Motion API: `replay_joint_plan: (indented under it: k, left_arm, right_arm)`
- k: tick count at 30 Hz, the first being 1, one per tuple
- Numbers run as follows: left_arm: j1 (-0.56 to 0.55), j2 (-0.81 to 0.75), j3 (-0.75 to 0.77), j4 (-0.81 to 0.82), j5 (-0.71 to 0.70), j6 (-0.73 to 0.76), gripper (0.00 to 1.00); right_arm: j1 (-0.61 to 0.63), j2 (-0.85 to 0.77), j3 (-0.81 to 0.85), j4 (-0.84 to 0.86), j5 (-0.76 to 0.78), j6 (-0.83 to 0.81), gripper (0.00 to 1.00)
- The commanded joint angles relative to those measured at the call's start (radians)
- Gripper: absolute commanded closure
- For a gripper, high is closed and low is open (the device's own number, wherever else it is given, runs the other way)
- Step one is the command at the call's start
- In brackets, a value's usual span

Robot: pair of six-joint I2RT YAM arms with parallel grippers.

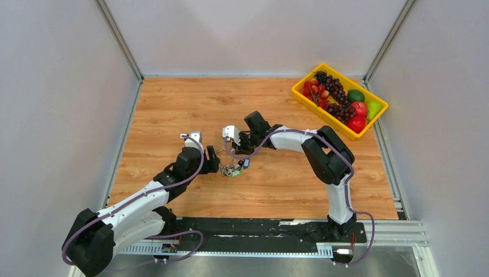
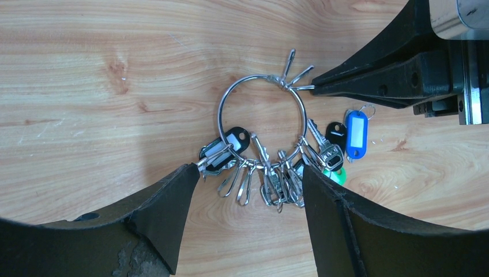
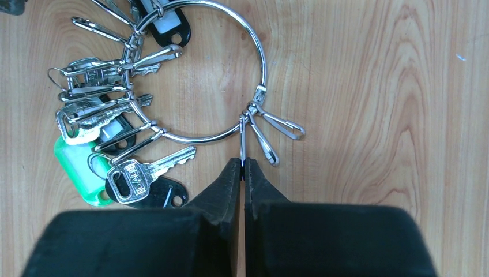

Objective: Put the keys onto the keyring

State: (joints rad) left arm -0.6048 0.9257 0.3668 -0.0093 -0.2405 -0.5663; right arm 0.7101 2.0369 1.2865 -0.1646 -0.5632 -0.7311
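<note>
Keyring (image 2: 219, 115) lies flat on the wooden tabletop (image 1: 173, 104), and we see it near the middle, between the 2 arms. Most of the keys (image 3: 138, 176) and a row of snap clips hang bunched along one arc of the wire, from 4 to 8 o'clock in the left wrist view. A green tag (image 3: 78, 167) and black tags sit among them. A blue tag (image 2: 356, 134) lies just outside the loop at 3 o'clock in that view, apart from the wire.

The right end effector (image 3: 243, 164) is clenched, its 2 fingers pressed together on 1 thin clip (image 3: 243, 138) that hangs off the ring at 5 o'clock in the right wrist view. We see 2 more clips splayed out just beside it, free.

The left end effector (image 2: 251, 171) is released. Its fingers are spread wide and stop short of the bunched arc of the ring, gripping nothing. They are held clear of the tabletop.

A yellow tray (image 1: 352, 82) of fruit sits at 2 o'clock on the tabletop, well apart from the ring.
</note>
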Motion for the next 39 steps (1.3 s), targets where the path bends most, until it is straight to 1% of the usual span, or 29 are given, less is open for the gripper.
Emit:
replay_joint_plan:
  k: [1, 6, 10, 14, 17, 19, 24, 29, 32, 34, 39]
  left_arm:
    - [0.007, 0.002, -0.001, 0.040, 0.013, 0.007, 0.23]
    - [0.007, -0.011, 0.004, 0.033, 0.032, -0.006, 0.23]
    - [0.006, -0.039, 0.002, 0.050, 0.094, -0.018, 0.23]
    - [0.007, -0.062, 0.002, 0.097, 0.218, -0.019, 0.23]
    - [0.007, -0.084, 0.000, 0.131, 0.302, -0.020, 0.23]
    - [0.007, -0.098, 0.004, 0.154, 0.365, -0.021, 0.23]
    - [0.007, -0.131, 0.047, 0.167, 0.495, -0.033, 0.23]
    - [0.005, -0.160, 0.122, 0.103, 0.529, -0.024, 0.23]
    - [0.004, -0.164, 0.159, 0.050, 0.525, -0.003, 0.23]
    - [0.004, -0.170, 0.180, 0.031, 0.525, 0.010, 0.23]
    - [-0.008, -0.189, 0.210, 0.014, 0.515, 0.048, 0.24]
  right_arm:
    - [0.005, -0.019, 0.011, -0.025, -0.034, -0.024, 1.00]
    - [0.005, -0.068, -0.004, -0.033, -0.025, -0.012, 1.00]
    - [0.005, -0.151, -0.024, -0.047, -0.038, 0.027, 1.00]
    - [0.006, -0.245, -0.026, -0.115, -0.039, 0.070, 1.00]
    - [0.008, -0.298, -0.011, -0.179, -0.036, 0.135, 1.00]
    - [0.014, -0.324, 0.015, -0.221, -0.012, 0.219, 1.00]
    - [0.045, -0.376, 0.087, -0.352, 0.088, 0.342, 1.00]
    - [0.068, -0.390, 0.218, -0.530, 0.192, 0.519, 1.00]
    - [0.096, -0.382, 0.310, -0.653, 0.249, 0.584, 1.00]
    - [0.124, -0.384, 0.347, -0.703, 0.294, 0.619, 1.00]
    - [0.138, -0.409, 0.418, -0.783, 0.304, 0.722, 1.00]
